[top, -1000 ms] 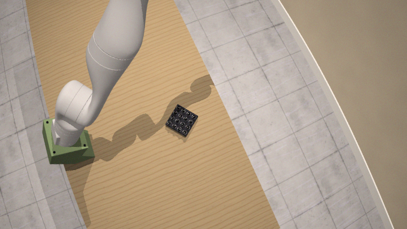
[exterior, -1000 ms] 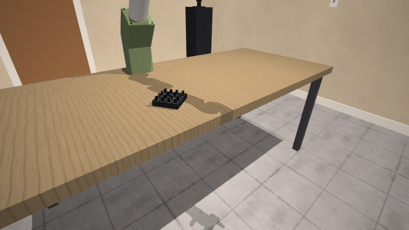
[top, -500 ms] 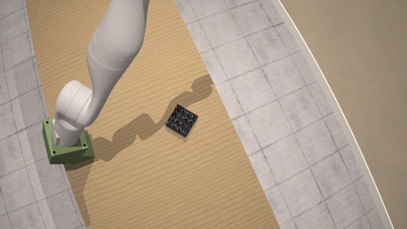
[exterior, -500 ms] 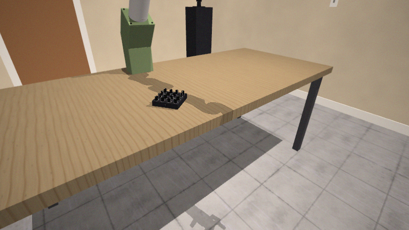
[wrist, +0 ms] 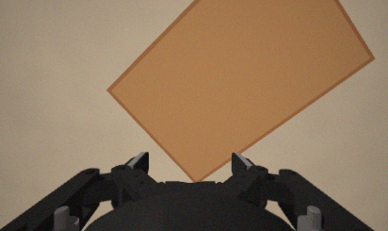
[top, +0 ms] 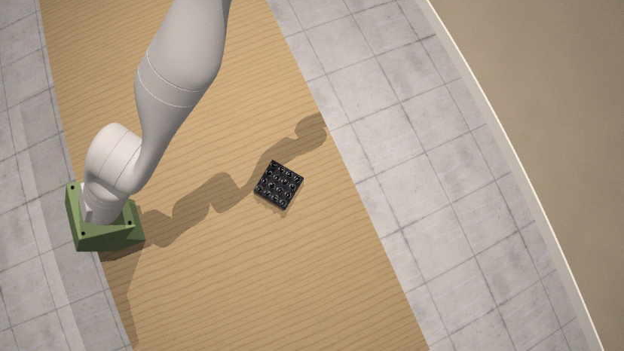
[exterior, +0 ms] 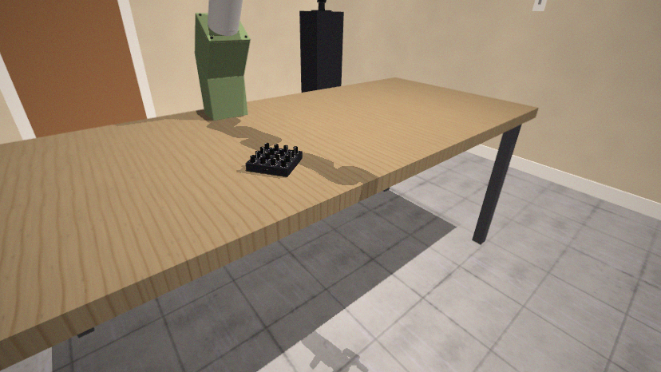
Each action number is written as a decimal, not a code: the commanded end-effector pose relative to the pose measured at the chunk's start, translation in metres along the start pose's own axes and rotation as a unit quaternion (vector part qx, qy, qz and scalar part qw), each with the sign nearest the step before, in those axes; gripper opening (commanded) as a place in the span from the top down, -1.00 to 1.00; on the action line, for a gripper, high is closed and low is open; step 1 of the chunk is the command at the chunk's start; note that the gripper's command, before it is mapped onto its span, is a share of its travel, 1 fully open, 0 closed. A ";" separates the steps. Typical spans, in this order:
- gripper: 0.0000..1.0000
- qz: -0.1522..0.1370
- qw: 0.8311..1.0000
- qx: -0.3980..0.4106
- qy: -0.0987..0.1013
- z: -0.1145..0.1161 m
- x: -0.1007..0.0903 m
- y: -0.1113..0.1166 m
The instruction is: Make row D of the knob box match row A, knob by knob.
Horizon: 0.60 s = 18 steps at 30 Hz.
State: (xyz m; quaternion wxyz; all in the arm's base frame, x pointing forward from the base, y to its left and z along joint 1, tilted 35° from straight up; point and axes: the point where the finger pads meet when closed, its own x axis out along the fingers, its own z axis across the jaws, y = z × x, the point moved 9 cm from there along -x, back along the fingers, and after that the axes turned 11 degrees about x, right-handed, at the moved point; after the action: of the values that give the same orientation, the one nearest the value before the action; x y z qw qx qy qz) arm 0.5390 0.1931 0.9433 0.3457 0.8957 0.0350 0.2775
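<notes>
The black knob box (top: 279,184) (exterior: 267,168) stands on the wooden table (top: 221,282) (exterior: 121,211), knobs up, in four rows of four. It sits turned at an angle to the table edges. The knobs are too small in the top and exterior views to read their names, white lines or marks, and I cannot tell which side has the socket. My gripper (wrist: 190,161) is open with nothing between its fingers. It is outside the top and exterior views, and the knob box is not in the wrist view.
The grey arm (top: 184,48) (exterior: 227,1) rises from a green pedestal (top: 105,239) (exterior: 226,80) at the table's edge and leaves the top of the top and exterior views. An orange-brown panel (wrist: 245,73) against a beige surface fills much of the wrist view. A black stand (exterior: 322,51) is behind the table.
</notes>
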 end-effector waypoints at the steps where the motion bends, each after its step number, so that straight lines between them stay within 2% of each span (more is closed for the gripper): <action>1: -1.00 0.002 1.000 -0.001 0.000 0.001 0.000 0.003; 5: -1.00 0.002 1.000 -0.001 0.000 0.001 0.000 0.003; 6: -1.00 -0.003 1.000 -0.001 -0.013 0.016 0.002 -0.008; 7: -1.00 -0.003 1.000 -0.001 -0.014 0.018 0.002 -0.009; 15: -1.00 -0.003 1.000 -0.001 -0.014 0.018 0.002 -0.009; 16: -1.00 -0.008 1.000 -0.002 -0.027 0.035 0.003 -0.020; 18: -1.00 -0.009 1.000 -0.002 -0.029 0.037 0.003 -0.021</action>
State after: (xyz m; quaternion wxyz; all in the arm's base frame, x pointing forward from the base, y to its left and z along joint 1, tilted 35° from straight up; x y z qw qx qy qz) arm 0.5587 0.1895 0.9161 0.3481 0.9017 0.0328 0.2544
